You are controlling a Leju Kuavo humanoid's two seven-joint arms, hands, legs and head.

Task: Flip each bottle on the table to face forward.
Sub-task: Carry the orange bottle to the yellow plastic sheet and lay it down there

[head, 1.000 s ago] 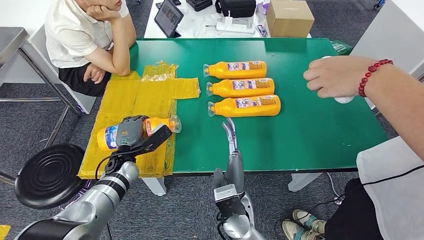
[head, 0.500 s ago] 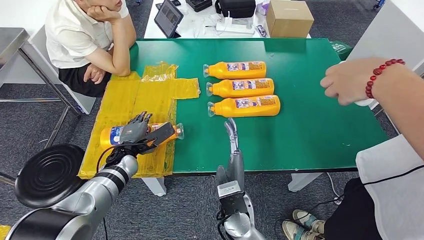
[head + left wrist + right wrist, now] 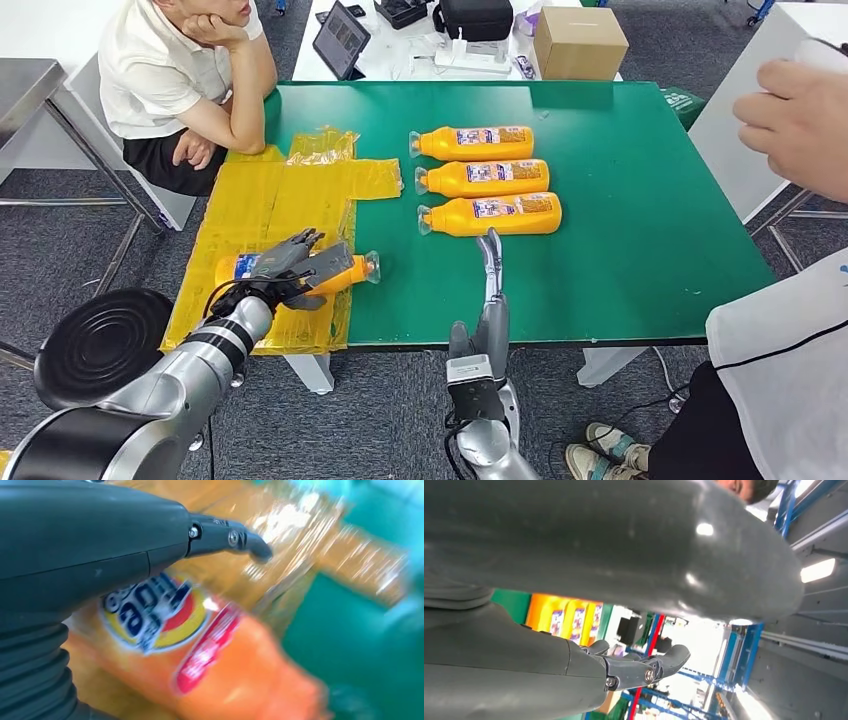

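An orange bottle (image 3: 345,271) lies on its side on the yellow plastic sheet (image 3: 270,200) near the table's front left, cap pointing right. My left hand (image 3: 288,263) hovers over its label end with fingers spread, not gripping. The left wrist view shows that bottle (image 3: 200,670) blurred, its round logo label facing up under my left hand (image 3: 75,545). Three more orange bottles (image 3: 480,142) (image 3: 490,177) (image 3: 500,213) lie in a row mid-table, labels up, caps left. My right hand (image 3: 490,275) stands edge-on with straight fingers at the front edge, just short of the nearest bottle, holding nothing.
A person (image 3: 180,70) sits at the table's left corner, elbow on the green table (image 3: 620,250). Another person's hand (image 3: 800,110) is raised at the far right. A black stool (image 3: 100,345) stands front left. A cardboard box (image 3: 578,38) and tablet (image 3: 338,36) sit behind the table.
My left hand stayed open over the bottle; the bottle now lies a little further right. The person's hand at the right pulled away off the table.
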